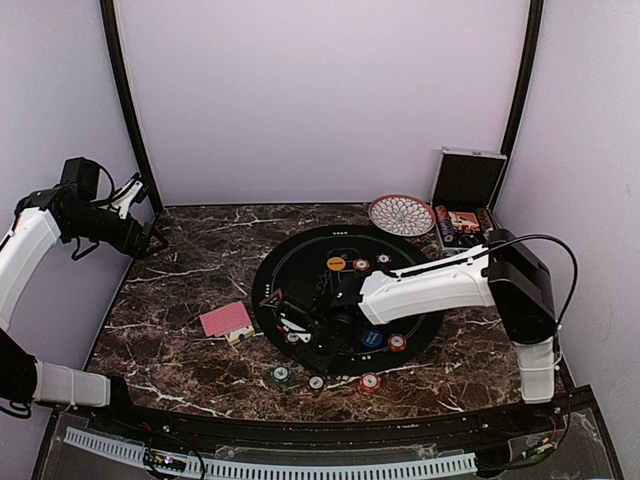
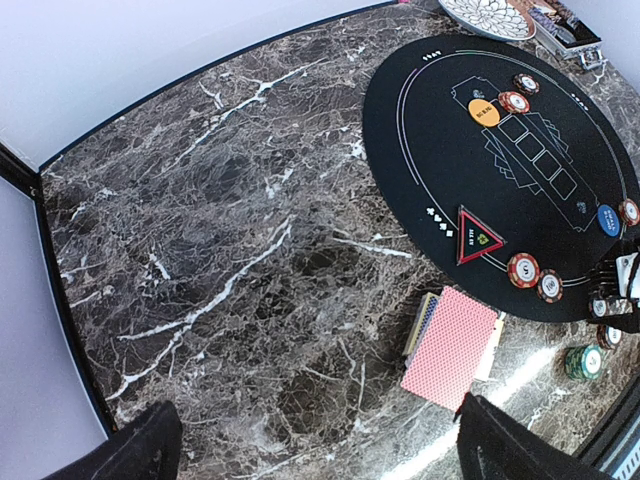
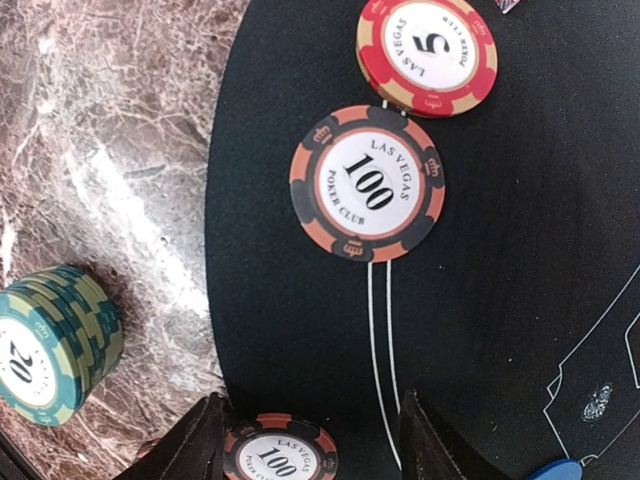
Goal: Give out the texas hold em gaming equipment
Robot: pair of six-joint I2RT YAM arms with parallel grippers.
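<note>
The table (image 1: 190, 290) is overlooked from above and behind. The black mat (image 2: 430, 150) and green chip stack (image 3: 50, 345) are shared: distantly from the left wrist, closely from the right.

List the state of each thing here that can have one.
left gripper: open, empty.
right gripper: open, fingers either side of a 100 chip.
silver case: open, lid up.
card deck: stacked face down, off the mat.
green chips: stacked, off the mat.
patterned bowl: upright.
</note>
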